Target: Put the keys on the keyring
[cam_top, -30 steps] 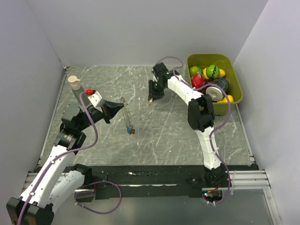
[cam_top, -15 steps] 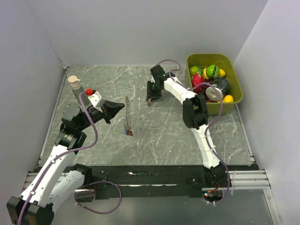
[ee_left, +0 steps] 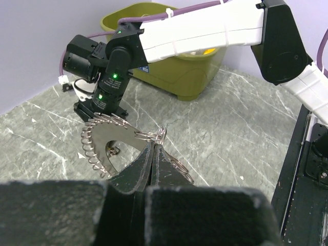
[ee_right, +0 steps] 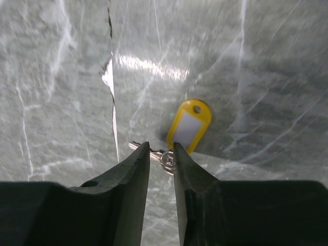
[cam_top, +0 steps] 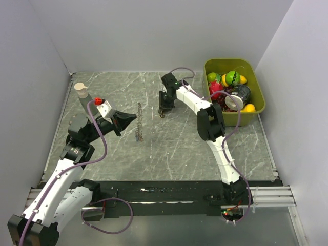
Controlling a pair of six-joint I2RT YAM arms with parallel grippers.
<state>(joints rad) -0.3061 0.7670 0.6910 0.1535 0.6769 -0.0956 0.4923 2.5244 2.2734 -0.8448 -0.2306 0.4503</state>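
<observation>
Keyring first: where do you have it?
— My left gripper is clamped on its rim, jaws pressed together. The toothed metal disc hangs off the table, edge-on from above.

— And your right gripper?
— Pointing down at the table, well apart from the ring, toward the far side. The jaws stand a little apart, and a small key lies in the gap at my fingertips. Its tip pokes out past one finger. I cannot tell whether the pads touch it.

— Which key?
— The one with the yellow tag, which lies flat on the table just beyond my tips.

— Anything nearby?
— A green bin of toy fruit at the far right corner.
</observation>
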